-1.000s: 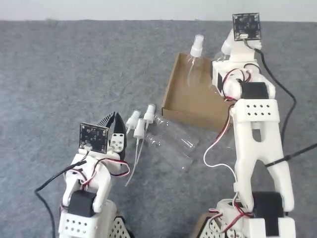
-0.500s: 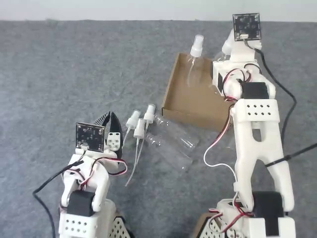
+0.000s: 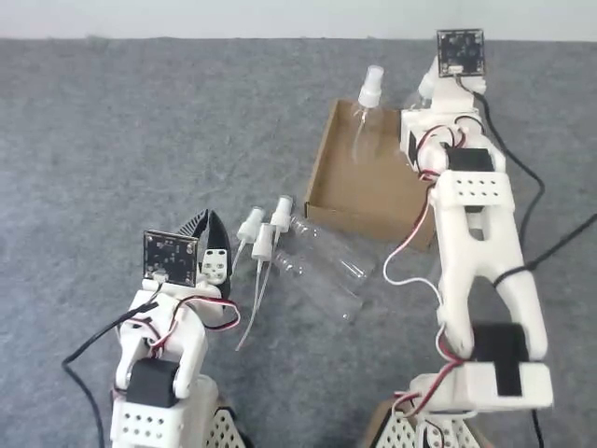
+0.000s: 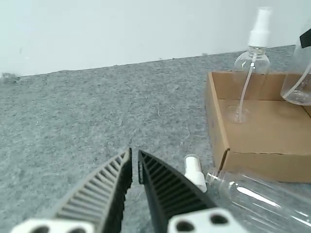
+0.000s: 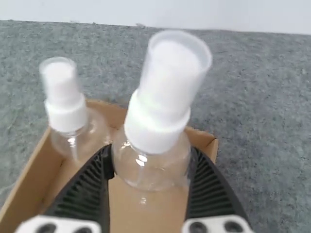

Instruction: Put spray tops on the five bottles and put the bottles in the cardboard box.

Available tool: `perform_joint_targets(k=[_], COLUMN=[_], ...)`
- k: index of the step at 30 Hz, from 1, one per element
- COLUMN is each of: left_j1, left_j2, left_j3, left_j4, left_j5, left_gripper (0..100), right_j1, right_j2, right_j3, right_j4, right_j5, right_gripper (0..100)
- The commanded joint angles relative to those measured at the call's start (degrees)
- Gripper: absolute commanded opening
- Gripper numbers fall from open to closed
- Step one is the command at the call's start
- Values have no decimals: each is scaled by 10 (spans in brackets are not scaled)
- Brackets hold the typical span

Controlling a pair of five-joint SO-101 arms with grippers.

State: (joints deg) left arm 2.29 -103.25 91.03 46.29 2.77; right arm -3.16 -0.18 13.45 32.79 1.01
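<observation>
My right gripper [image 5: 150,160] is shut on a clear bottle [image 5: 155,121] with a white spray top, held upright over the far part of the cardboard box [image 3: 364,191]. A second capped bottle [image 3: 370,112] stands in the box beside it. Two clear bottles [image 3: 328,250] [image 3: 315,287] lie on the carpet in front of the box. White spray tops [image 3: 264,241] with thin tubes lie at their necks. Just left of those tops is my left gripper [image 3: 212,231], low over the carpet. Its fingers [image 4: 116,174] are shut with nothing between them.
Grey carpet covers the table, with open room to the left and at the back. A pale wall [image 4: 121,29] runs behind it. The right arm's wires [image 3: 410,280] hang near the box's front corner.
My left gripper drew back slightly to the left a moment ago and has since kept still. The right arm shifted its elbow and base, still holding the bottle over the box.
</observation>
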Motion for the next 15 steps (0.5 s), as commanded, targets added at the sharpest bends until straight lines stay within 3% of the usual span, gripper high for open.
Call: perform_joint_targets(k=[1,15], left_j1=[0,1], left_j2=[-8,-8], left_j3=[-15,-11], left_j4=[-15,-16], left_j5=[3,3], left_gripper=[11,12], right_j1=[18,26], right_j2=[9,95], right_j3=[-8,-9], right_j4=[-44,-124], right_j5=[-9,-6], right_gripper=[6,6])
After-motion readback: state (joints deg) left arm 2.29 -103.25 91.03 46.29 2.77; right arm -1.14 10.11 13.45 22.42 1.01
